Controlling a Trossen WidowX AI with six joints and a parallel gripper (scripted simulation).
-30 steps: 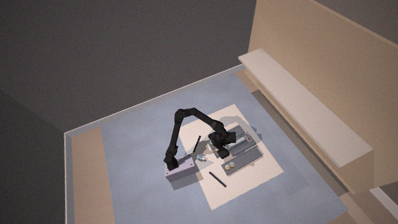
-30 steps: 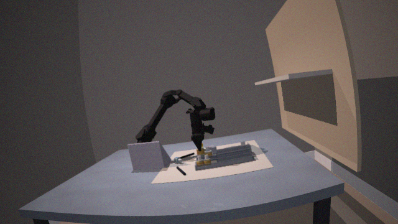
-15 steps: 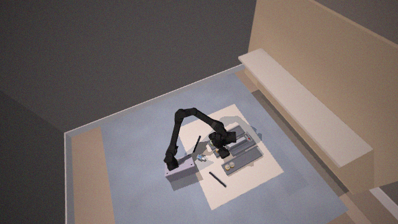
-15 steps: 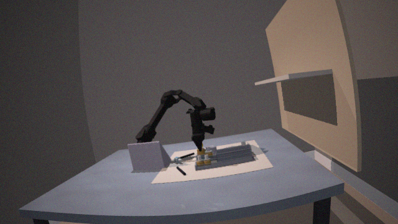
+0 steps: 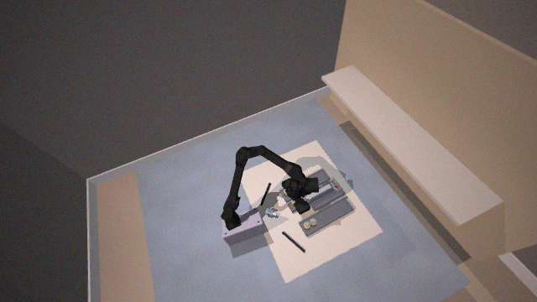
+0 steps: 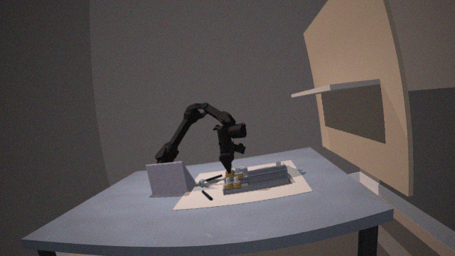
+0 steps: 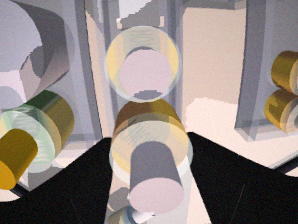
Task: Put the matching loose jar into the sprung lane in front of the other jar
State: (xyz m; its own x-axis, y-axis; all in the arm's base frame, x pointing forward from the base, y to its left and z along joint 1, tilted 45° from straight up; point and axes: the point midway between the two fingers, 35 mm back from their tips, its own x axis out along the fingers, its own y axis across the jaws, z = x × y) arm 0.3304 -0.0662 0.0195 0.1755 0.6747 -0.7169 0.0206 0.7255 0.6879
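Observation:
My gripper (image 6: 229,172) (image 7: 149,141) points down at the front of the sprung lane (image 5: 329,200) and is shut on an amber jar (image 6: 229,175) (image 7: 155,120) with a clear shoulder and a grey-pink knob. The jar is upright. A like jar (image 7: 142,62) stands right behind it in the lane, with a pale knob and clear rim. In the wrist view the two jars nearly touch or touch; a gap cannot be told. The held jar's base and the low front stop are hidden. In the top view the arm covers both jars.
A green-rimmed jar (image 7: 42,125) with an orange knob stands in the lane to the left in the wrist view. Two amber jars (image 5: 310,224) (image 6: 232,185) stand in the other side lane. A small blue-and-white item (image 5: 272,212) (image 6: 202,182) and two black bars (image 5: 266,194) (image 5: 294,242) lie in front.

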